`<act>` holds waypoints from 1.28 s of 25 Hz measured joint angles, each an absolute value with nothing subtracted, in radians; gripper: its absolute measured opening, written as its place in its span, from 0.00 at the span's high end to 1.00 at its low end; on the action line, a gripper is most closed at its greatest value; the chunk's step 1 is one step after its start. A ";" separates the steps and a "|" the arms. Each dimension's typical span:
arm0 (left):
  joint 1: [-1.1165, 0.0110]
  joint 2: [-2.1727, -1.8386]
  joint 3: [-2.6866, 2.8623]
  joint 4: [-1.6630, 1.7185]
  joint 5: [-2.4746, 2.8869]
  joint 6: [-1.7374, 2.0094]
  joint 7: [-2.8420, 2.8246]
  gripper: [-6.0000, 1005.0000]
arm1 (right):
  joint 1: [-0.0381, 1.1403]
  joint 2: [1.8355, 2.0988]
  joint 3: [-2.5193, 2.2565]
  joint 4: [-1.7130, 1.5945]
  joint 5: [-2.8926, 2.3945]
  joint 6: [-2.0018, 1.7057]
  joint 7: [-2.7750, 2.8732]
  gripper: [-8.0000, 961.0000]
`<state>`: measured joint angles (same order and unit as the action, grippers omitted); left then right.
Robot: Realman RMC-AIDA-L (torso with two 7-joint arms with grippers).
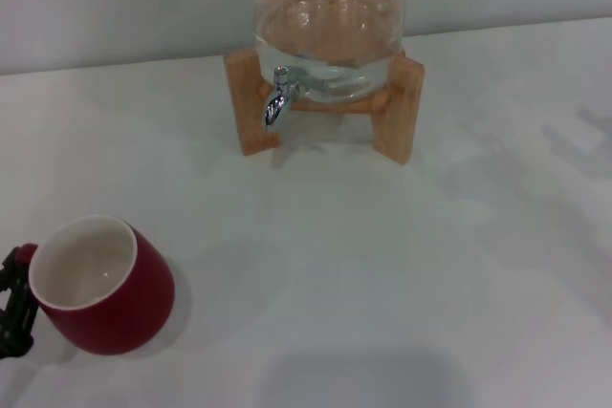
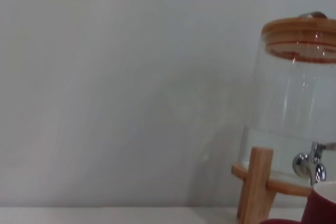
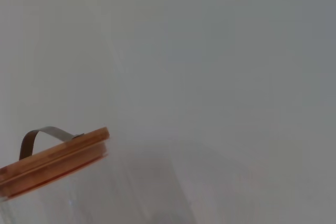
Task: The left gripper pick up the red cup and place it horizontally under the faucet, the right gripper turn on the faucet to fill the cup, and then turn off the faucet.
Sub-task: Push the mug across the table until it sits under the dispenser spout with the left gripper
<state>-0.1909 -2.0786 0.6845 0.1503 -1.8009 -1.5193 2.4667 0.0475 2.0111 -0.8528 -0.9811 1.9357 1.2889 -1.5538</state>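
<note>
The red cup (image 1: pixel 110 293) is held by my left gripper just above the near left of the white table, its white inside showing. It also shows at the edge of the left wrist view (image 2: pixel 324 205). My left gripper (image 1: pixel 13 305) is at the far left edge of the head view, right against the cup's handle side. The faucet (image 1: pixel 278 98) is a small chrome spigot on the front of the glass water jar (image 1: pixel 330 31), far back in the middle, and shows in the left wrist view (image 2: pixel 311 164). My right gripper is out of view; its wrist view shows only the jar's wooden lid (image 3: pixel 52 158).
The jar sits on a wooden stand (image 1: pixel 397 107) near the back wall. The white table (image 1: pixel 382 265) stretches between the cup and the stand.
</note>
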 joint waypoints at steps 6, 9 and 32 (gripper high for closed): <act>-0.192 -2.079 0.684 0.238 -1.782 -1.503 2.330 0.85 | 0.050 2.010 -0.853 -0.972 1.935 1.289 -1.554 0.19; -0.192 -2.079 0.684 0.292 -1.748 -1.475 2.252 0.85 | 0.050 2.010 -0.853 -0.971 1.933 1.289 -1.554 0.19; -0.195 -2.077 0.676 0.472 -1.668 -1.391 1.976 0.85 | 0.048 2.009 -0.846 -0.969 1.928 1.288 -1.554 0.19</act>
